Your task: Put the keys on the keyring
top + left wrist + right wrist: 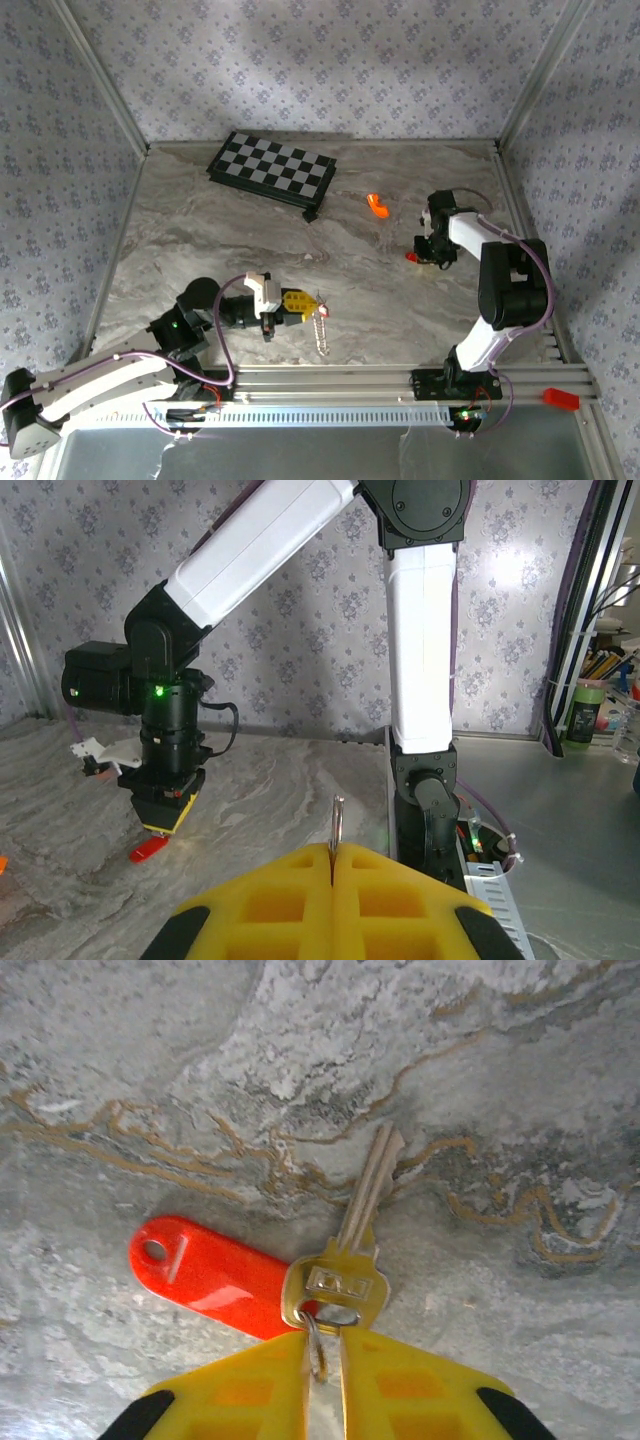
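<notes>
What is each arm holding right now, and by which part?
The left fingers pinch the silver keyring by its rim, chain dangling. The right fingers are closing on the small link ring joining the brass key and red tag.

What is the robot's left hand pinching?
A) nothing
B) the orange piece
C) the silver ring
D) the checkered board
C: in the left wrist view, the thin silver ring sticks up out of the shut left hand, squeezed between its yellow sides.
</notes>
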You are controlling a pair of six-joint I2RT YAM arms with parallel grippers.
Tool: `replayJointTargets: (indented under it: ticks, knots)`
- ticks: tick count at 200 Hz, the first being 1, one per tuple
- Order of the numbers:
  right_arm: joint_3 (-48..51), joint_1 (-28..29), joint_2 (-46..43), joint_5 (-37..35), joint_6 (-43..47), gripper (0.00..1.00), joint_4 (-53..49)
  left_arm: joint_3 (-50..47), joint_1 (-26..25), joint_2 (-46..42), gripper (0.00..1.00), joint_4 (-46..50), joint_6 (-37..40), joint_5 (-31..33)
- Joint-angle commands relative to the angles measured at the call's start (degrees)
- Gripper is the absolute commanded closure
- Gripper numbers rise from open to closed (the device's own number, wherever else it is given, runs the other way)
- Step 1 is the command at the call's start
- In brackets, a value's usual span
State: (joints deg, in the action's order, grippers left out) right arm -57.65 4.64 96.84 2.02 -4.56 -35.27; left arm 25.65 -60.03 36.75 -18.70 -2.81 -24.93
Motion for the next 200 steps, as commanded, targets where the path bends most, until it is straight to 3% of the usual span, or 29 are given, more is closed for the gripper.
replayJointTargets:
  ticks: [1,29,100,154,200]
  knots:
    - [-1.3,0.5,0.2,-2.9,0.4,0.92,-2.1,0.3,-0.3,-1.4,1.0,-2.9,1.1,-1.5]
    - [-1.0,1.4,-0.6,-3.4,0.7,1.0,-1.8,0.2,-0.3,-1.8,1.0,-2.3,1.1,-1.2]
    - [2.8,7.3,-9.5,4.1,-0.2,1.0,-0.7,0.3,-0.3,-2.4,1.0,0.0,1.4,0.3]
    - [5.9,27.4,-20.9,12.9,-2.7,1.0,0.5,-0.2,-0.2,-3.9,1.0,0.7,0.4,6.8]
    - [13.0,38.4,-27.5,19.8,-5.7,1.0,14.2,-2.7,0.0,-6.7,1.0,1.7,-0.4,13.7]
